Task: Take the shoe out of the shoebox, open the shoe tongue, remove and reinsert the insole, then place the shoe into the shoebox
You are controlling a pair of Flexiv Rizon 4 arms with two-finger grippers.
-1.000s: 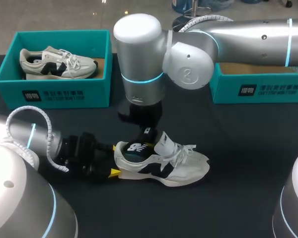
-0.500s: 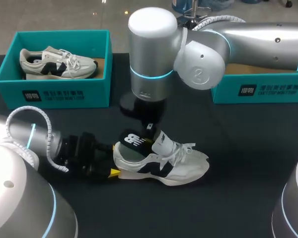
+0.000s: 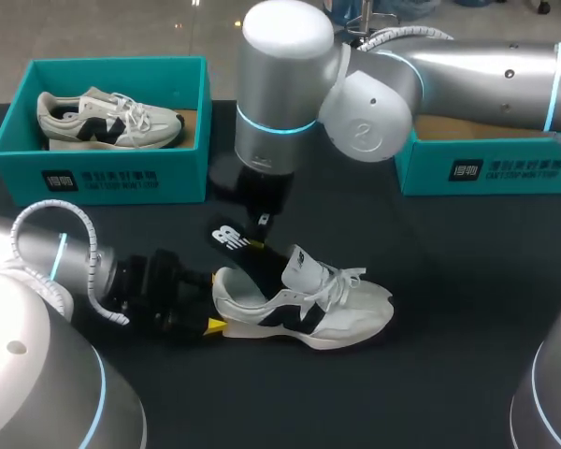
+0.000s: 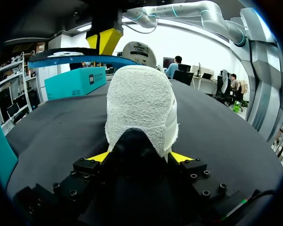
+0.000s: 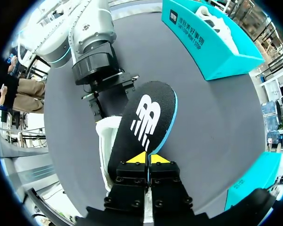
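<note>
A white sneaker with a dark side logo lies on the black table, toe to the right. My left gripper holds its heel from the left, and in the left wrist view the towelling heel sits between both yellow fingertips. My right gripper hangs above the shoe's opening, shut on a black insole with a white logo and blue edge. The insole slants up out of the shoe, pinched at one end by the right gripper.
At the back left stands a teal shoebox holding a second sneaker. Another teal box stands at the back right, behind my right arm. The left arm's cabled wrist lies low along the table's front left.
My right gripper has risen and drawn the insole up and leftward out of the shoe. The left gripper and the shoe have stayed put.
</note>
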